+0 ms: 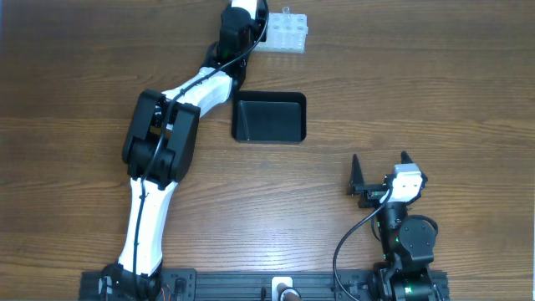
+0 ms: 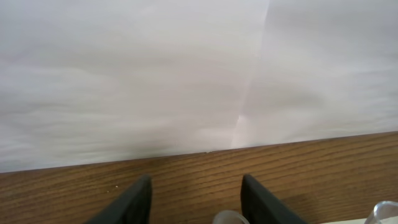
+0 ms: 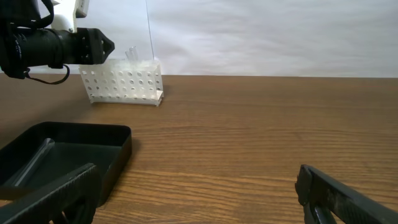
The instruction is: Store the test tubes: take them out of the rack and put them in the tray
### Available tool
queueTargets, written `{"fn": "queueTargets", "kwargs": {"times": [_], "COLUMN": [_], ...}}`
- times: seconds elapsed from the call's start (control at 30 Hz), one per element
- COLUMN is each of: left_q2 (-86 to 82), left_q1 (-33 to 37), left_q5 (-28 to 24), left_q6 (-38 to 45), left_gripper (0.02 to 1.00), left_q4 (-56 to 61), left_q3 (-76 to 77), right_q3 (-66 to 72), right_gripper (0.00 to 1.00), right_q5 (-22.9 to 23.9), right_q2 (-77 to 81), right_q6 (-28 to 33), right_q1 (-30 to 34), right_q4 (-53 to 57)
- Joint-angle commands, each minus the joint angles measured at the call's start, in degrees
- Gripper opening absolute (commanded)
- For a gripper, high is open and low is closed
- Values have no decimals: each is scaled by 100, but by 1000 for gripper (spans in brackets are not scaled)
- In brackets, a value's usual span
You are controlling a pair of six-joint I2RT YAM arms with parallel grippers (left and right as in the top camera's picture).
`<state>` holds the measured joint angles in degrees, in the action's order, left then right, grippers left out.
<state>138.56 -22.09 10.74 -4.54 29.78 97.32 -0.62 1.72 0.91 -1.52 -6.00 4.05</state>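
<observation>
The white test tube rack [image 1: 282, 32] stands at the table's far edge, and a clear tube [image 3: 132, 55] sticks up from it. My left gripper [image 2: 196, 180] hovers at the rack's left end [image 1: 244, 15], open, with the rim of a test tube [image 2: 228, 218] just below, between its fingers. Another tube top [image 2: 385, 213] shows off to the side. The black tray [image 1: 269, 117] sits in front of the rack with a clear tube in it. My right gripper [image 1: 380, 159] stands open near the right arm's base, well away from the tray [image 3: 62, 152] and the rack [image 3: 124, 82].
A white wall [image 2: 186, 74] rises right behind the table's far edge. The left arm [image 1: 167, 134] stretches diagonally across the left half of the wooden table [image 1: 435, 92]. Bare wood lies to the right of the tray.
</observation>
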Motion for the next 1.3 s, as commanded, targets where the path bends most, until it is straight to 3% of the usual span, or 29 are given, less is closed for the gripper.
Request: {"fn": "queueTargets", "kwargs": {"times": [0.03,0.57,1.3], "left_q2": [98,98,98], "left_q1": [-11,-57,-52], "left_q5": [-68,-63,-66], "left_q6": [26,28,26], "left_gripper": [400,229,66], "left_q4": [-4,-48,-50], "left_q3": [129,129,129], "right_q3": [33,33,33], "right_gripper": [991,993,991], "right_q5": [52,50,50], "right_q2": [-48,-48,-48], "right_q6": [-11,-11,-11], "right_q1": [-31,-31,-31], "right_q4": [4,4,7]}}
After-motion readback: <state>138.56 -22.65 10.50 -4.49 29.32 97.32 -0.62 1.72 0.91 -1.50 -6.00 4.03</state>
